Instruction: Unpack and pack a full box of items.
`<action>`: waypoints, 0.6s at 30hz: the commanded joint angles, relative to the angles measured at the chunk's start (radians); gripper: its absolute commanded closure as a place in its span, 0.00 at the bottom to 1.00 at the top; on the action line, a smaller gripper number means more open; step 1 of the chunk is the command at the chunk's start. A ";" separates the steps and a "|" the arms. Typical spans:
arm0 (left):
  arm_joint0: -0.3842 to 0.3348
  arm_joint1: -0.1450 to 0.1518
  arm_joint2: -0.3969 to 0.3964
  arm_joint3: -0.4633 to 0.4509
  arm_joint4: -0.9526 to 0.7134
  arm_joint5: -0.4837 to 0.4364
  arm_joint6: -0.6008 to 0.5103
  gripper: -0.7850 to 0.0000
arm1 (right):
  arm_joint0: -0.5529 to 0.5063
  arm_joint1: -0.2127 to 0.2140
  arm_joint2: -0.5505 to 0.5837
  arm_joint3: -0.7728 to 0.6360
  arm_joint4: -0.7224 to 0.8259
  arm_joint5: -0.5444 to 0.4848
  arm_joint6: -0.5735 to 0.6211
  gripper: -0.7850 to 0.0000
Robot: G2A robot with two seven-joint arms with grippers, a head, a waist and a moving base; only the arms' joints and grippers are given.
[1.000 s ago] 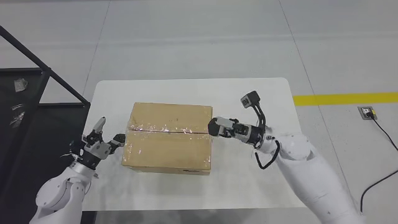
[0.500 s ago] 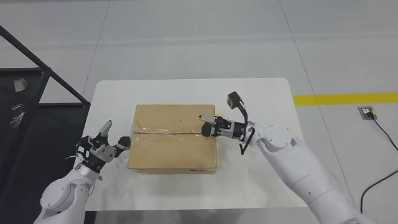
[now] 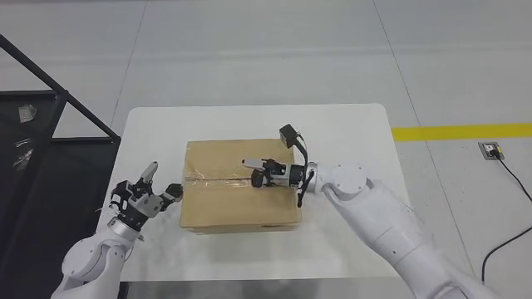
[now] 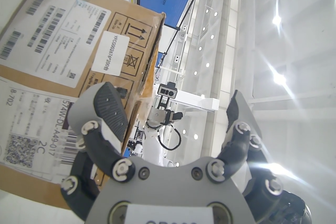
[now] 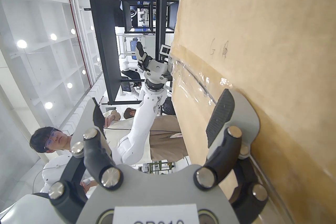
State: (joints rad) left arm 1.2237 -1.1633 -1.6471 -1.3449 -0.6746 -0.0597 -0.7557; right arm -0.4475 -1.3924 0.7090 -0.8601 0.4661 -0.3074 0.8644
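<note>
One cardboard box [image 3: 239, 184] sat shut, seam taped, at the middle of the white table [image 3: 349, 129]; contents hidden. The right gripper [image 3: 253, 173] hovered over its top, fingers spread; the left gripper [image 3: 160, 181] stood beside its left end, fingers likewise apart.

Glossy white arms [image 3: 391, 232], grey-plated right gripper [image 5: 160, 101], black linkages [image 5: 97, 151], silver screws [image 5: 112, 175] (ribbed black pads [image 5: 220, 114]).

We are in a robotics test hall, our white table [image 3: 349, 124] on grey floor [image 3: 249, 41], yellow lane lines [image 3: 461, 132], black metal racks [image 5: 101, 25], white shelving [image 5: 34, 20].
</note>
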 commanded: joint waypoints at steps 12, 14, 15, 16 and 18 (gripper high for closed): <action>-0.004 -0.002 0.036 0.006 -0.009 -0.003 -0.012 0.00 | 0.064 -0.126 -0.112 0.114 0.027 -0.025 -0.061 0.00; -0.005 -0.002 0.039 0.007 -0.013 -0.004 -0.014 0.00 | 0.073 -0.149 -0.128 0.136 0.031 -0.031 -0.070 0.00; -0.005 -0.001 0.041 0.008 -0.013 -0.005 -0.016 0.00 | 0.077 -0.160 -0.136 0.146 0.031 -0.035 -0.075 0.00; -0.006 -0.001 0.042 0.009 -0.014 -0.004 -0.017 0.00 | 0.082 -0.171 -0.144 0.157 0.032 -0.038 -0.079 0.00; -0.006 -0.001 0.044 0.012 -0.017 -0.004 -0.019 0.00 | 0.091 -0.194 -0.157 0.180 0.036 -0.045 -0.089 0.00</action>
State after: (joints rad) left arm 1.2177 -1.1646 -1.6043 -1.3347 -0.6896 -0.0640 -0.7738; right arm -0.3618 -1.5738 0.5592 -0.6931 0.5010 -0.3482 0.7813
